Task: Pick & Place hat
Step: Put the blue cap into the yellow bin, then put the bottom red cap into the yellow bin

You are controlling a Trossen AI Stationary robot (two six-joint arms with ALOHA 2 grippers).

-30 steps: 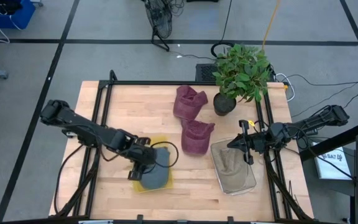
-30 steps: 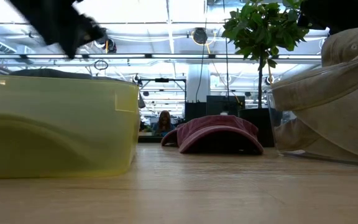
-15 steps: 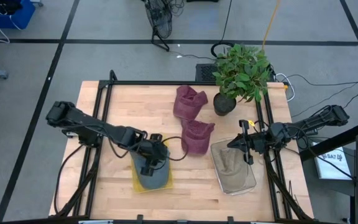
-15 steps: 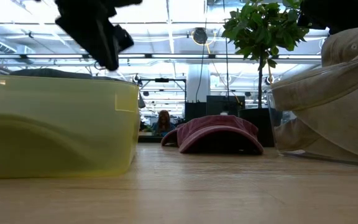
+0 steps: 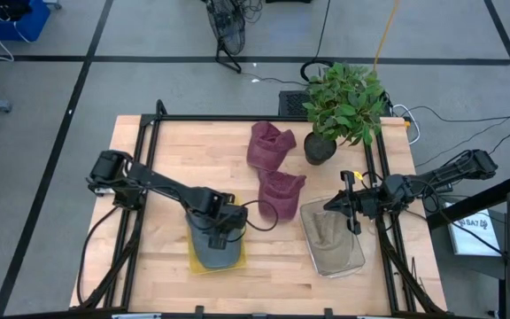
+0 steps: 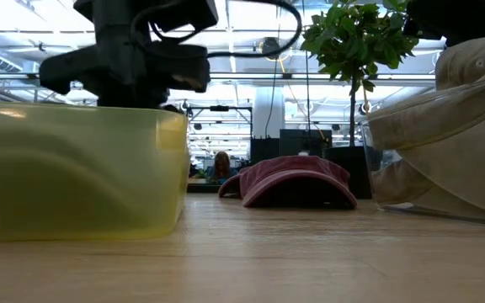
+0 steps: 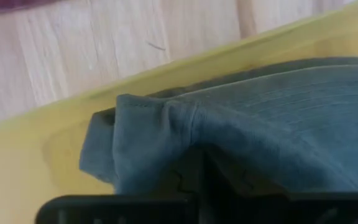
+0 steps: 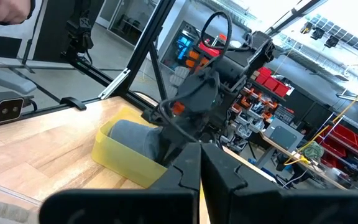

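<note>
The grey-blue hat (image 5: 217, 251) is lying in the yellow bin (image 5: 195, 262) at lower centre-left of the high view. Its long axis is running roughly top to bottom of that frame; which end carries the brim cannot be determined.

The left gripper (image 5: 222, 229) is positioned over the upper edge of the yellow bin, directly at the hat. In the left wrist view the hat fabric (image 7: 241, 124) is filling part of the frame directly against the dark gripper body; whether the fingers are parted or are gripping the fabric cannot be determined.

The right gripper (image 5: 344, 204) is waiting at right of centre, over the upper right corner of the clear bin (image 5: 353, 262). In the right wrist view its fingers (image 8: 229, 177) are sitting pressed together with nothing between them.

Hat count: four.
- One grey-blue, in the yellow bin.
- One tan hat (image 5: 329, 236), in the clear bin.
- Two maroon hats (image 5: 280, 195) (image 5: 270, 144), lying loose on the table (image 5: 166, 151) at centre, one above the other in the frame.

Bin count: two. One potted plant (image 5: 343, 105) is standing at upper right of the table.

No label or brand is legible.
</note>
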